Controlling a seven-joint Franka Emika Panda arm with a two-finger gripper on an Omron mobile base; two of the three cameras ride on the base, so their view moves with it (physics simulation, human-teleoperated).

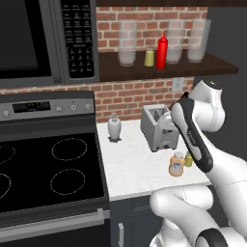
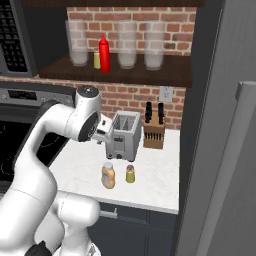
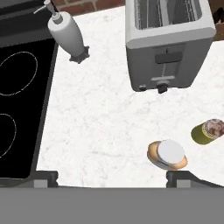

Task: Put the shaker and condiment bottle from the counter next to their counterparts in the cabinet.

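On the dark wooden shelf [image 1: 212, 66], backed by red brick, stand three tall clear glass jars [image 1: 127, 43] that look cloudy and hold nothing that can be made out; between the first two sit a small pale yellow-green shaker [image 1: 149, 57] with a grey top and a slim red squeeze bottle [image 1: 162, 51] with a pointed nozzle, just beside each other. Below, the white, faintly marbled stone counter [image 3: 100, 127] carries a boxy brushed-metal toaster [image 3: 168, 41] with two open slots, wire racks visible inside. In front of the toaster stands the squat pear-shaped orange-tan bottle [image 3: 166, 155] with its round pale grey cap, and just beside it, toward the fridge side, the little deep yellow-olive shaker [image 3: 208, 131], a plain cylinder with a speckled brownish cap; both are upright and apart from each other. A smooth white soap dispenser [image 3: 65, 31] with a pump top stands near the black glass stovetop [image 3: 19, 96], and a wooden knife block [image 2: 153, 135] with dark handles sits against the wall beyond the toaster. The gripper [image 3: 112, 177] hangs above the counter's front edge with its two dark fingers spread wide and nothing between them, the orange-tan bottle lying just ahead of one fingertip.
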